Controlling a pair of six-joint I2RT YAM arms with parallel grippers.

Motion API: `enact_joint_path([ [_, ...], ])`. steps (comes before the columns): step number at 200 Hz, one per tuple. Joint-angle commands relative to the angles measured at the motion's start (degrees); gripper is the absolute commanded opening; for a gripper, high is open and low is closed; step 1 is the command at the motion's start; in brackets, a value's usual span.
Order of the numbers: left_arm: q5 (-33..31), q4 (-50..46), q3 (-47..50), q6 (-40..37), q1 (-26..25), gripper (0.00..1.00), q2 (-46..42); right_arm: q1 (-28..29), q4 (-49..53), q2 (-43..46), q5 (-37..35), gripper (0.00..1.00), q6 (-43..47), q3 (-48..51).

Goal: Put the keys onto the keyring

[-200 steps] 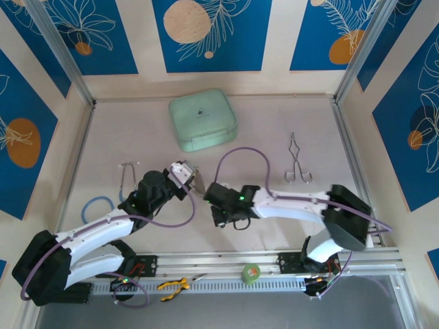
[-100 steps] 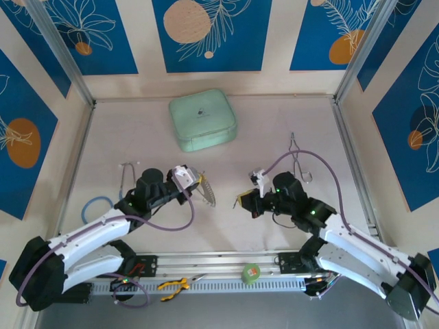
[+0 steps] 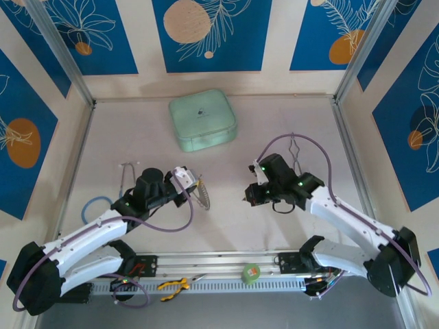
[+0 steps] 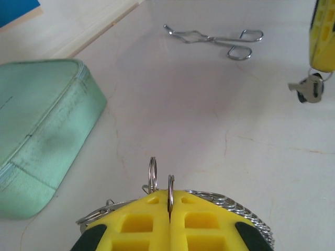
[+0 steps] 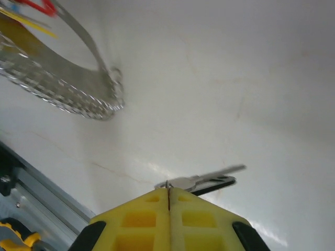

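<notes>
The left gripper [image 4: 169,196] is clamped on the keyring [image 4: 170,182] over the middle of the table [image 3: 226,223], and the right gripper [image 5: 168,194] is pinched on a small key [image 5: 209,180] held well apart from it, so threading comes next, I'd judge: bring the key's hole to the ring's wire.

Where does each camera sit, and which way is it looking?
Top: high behind the left arm and right arm, looking down on the table; both show.
Left wrist: on the left arm, looking across at the mint-green case; the left fingers pinch the keyring.
Right wrist: on the right arm, looking down at the table; the right fingers pinch a key.
Shared: both wrist views see keyring and key.
</notes>
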State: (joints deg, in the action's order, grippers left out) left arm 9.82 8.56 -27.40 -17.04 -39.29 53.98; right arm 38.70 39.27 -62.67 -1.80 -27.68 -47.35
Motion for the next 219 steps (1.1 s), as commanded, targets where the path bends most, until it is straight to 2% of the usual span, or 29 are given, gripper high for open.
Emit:
enact_joint_path([
  [1,-3.4,-1.7,-2.5,-0.2,-0.6,0.00,-0.9,0.9,10.8,-3.5,-1.1,0.00,-1.9,-3.4],
  [59,-5.5,-4.9,-2.2,1.4,-0.6,0.00,-2.4,2.4,8.9,-17.2,-1.3,0.00,-0.4,-7.8],
  [131,-4.8,-2.3,-2.0,1.5,-0.7,0.00,-2.2,5.4,2.6,-33.1,-2.3,0.00,1.7,-15.4],
  [219,-4.8,-2.3,-2.1,1.5,-0.7,0.00,-1.9,5.4,-0.4,-40.9,-2.3,0.00,2.7,-19.1],
])
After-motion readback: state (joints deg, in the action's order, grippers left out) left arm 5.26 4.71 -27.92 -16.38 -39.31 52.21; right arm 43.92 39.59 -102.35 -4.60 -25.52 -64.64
